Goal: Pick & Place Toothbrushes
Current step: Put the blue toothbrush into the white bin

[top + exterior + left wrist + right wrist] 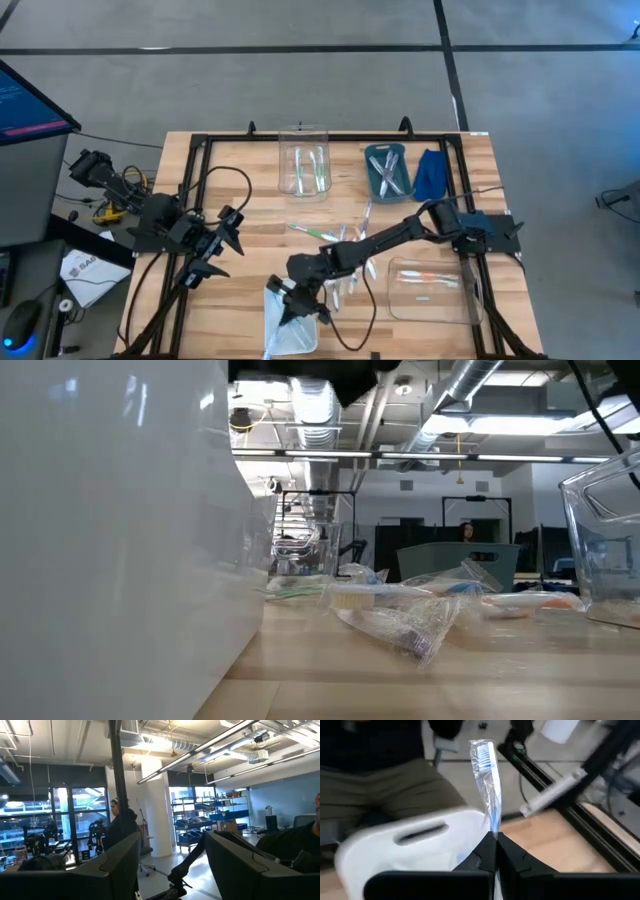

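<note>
My right gripper [494,836] is shut on a toothbrush [486,775] in a clear wrapper, blue and white, over a white bin [415,845] at the table's near edge [290,325]. In the high view this gripper [287,305] reaches in from the right. Several more wrapped toothbrushes [345,245] lie loose mid-table [400,615]. Others are in a clear box [303,168] and a teal tray [388,170] at the far side. My left gripper [225,240] waits open at the left, raised and pointing into the room [172,835], with nothing between its fingers. My right gripper pinches the wrapped toothbrush's handle [493,826] between its two fingertips. The fingers slant downward toward the table's near left. The brush sticks out past the fingertips with its bristle head [482,751] at the free end, lifted clear above the white bin.
A blue cloth [432,172] lies beside the teal tray. A second clear box [430,290] stands at the near right. A black frame [200,145] rims the table. The white bin's wall [120,540] fills the low view's left. People sit and stand beyond the table.
</note>
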